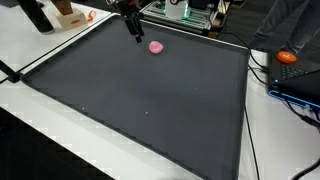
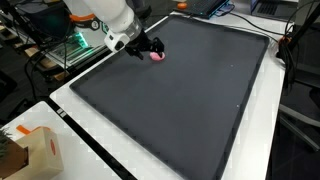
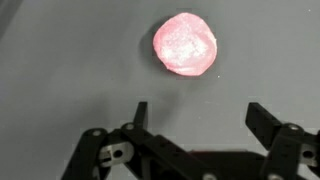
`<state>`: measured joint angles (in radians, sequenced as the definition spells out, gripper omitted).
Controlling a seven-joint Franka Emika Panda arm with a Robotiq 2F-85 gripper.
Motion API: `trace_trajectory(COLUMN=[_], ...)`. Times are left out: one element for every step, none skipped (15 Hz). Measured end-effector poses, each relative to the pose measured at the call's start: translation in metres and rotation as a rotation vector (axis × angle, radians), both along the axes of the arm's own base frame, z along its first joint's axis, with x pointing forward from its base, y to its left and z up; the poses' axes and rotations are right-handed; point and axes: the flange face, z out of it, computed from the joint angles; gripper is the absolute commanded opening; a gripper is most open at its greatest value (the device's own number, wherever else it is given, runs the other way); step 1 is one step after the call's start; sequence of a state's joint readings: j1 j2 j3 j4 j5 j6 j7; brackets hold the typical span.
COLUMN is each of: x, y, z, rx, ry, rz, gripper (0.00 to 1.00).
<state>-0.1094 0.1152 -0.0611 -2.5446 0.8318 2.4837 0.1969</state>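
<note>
At far edge of worktop (image 1: pixel 25 48), in an exterior view, we see end effector (image 1: pixel 131 31) hanging over dark mat (image 1: pixel 140 110). Pink lump (image 1: pixel 156 46) lies on mat just beside it. Orange object (image 1: pixel 288 57) sits off mat, well apart.

In an exterior view, end effector (image 2: pixel 150 47) is low near mat edge, pink lump (image 2: pixel 158 57) right by fingertips; contact we cannot tell. Cardboard box (image 2: pixel 40 150) stands near worktop corner.

In wrist view, we note end effector (image 3: pixel 200 115) spread wide, empty. Pink lump (image 3: pixel 184 44) lies ahead of fingers (image 3: pixel 262 118), apart.
</note>
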Motion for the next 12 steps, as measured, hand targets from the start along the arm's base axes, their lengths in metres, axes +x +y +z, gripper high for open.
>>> trace_trajectory(x=[-0.004,-0.007,-0.01,-0.013,-0.016,-0.019,-0.022,-0.024,-0.025,-0.027,-0.029,-0.031], y=[-0.001,-0.002,-0.003,-0.003,-0.003,-0.003,-0.003,-0.003,-0.002,-0.002,-0.002,-0.002], z=[-0.002,-0.004,-0.005,-0.007,-0.009,-0.01,-0.012,-0.013,-0.014,-0.014,-0.015,-0.015], rx=[0.007,0.013,0.018,0.023,0.029,0.036,0.042,0.047,0.051,0.055,0.058,0.06], ry=[-0.001,-0.002,0.0,0.003,0.006,0.01,0.014,0.017,0.02,0.022,0.024,0.026], rz=[-0.043,-0.08,-0.111,-0.137,-0.157,-0.173,-0.187,-0.198,-0.207,-0.215,-0.221,-0.225], gripper=[1.0,1.0,1.0,1.0,1.0,1.0,1.0,1.0,1.0,1.0,1.0,1.0])
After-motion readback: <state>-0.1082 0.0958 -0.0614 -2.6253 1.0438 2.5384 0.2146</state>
